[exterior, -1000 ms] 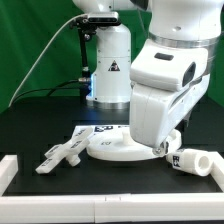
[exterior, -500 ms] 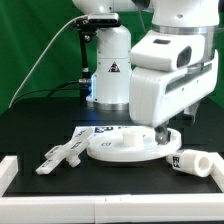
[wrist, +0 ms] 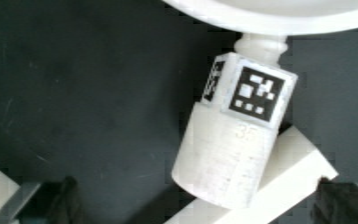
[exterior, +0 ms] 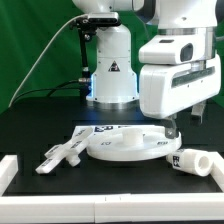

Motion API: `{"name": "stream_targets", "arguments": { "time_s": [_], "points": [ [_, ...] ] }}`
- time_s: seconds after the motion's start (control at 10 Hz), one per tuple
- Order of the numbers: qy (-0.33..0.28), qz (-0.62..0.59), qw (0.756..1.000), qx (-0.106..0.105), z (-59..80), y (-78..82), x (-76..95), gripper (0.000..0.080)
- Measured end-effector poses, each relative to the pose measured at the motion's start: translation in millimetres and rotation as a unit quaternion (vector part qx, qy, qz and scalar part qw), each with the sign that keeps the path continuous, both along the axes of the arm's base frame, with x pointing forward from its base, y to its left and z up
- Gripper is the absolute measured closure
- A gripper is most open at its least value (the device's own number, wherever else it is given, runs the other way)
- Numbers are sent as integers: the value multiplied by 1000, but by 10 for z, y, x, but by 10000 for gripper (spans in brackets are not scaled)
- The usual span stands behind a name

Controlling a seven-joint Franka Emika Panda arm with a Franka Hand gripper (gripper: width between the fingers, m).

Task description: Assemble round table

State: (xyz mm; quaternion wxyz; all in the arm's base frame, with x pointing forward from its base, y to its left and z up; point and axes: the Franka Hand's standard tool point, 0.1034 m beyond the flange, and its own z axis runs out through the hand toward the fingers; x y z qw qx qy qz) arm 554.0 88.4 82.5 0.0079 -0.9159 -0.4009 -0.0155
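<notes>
jaws spread and holding nothing, the gripper [exterior: 171,128] hangs at the round top's [exterior: 125,148] rim, the cylindrical leg [exterior: 190,160] lying at its five o'clock in the exterior view, axis nine-to-three.

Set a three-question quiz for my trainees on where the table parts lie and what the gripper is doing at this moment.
1. True or false: the gripper is holding the leg.
2. In the exterior view, which part lies furthest to the left? A) the round top B) the cross-shaped foot C) the leg
3. Fill in: the leg lies on its ____ on the black table.

Key: 1 false, the jaws stand open with nothing in them; 2 B; 3 side.
</notes>
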Motion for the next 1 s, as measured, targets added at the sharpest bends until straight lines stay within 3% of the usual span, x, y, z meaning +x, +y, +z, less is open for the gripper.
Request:
{"name": "stream_targets", "arguments": {
  "time_s": [0.2, 0.4, 0.7, 1.0],
  "points": [
    [-11, -22, 1000, 4, -15, 26, 4, 150],
    [-28, -73, 997, 18, -285, 85, -323, 150],
    [-29, -74, 996, 25, -551, 37, -319, 150],
    [-28, -75, 996, 26, -608, 50, -287, 150]
  ]
}}
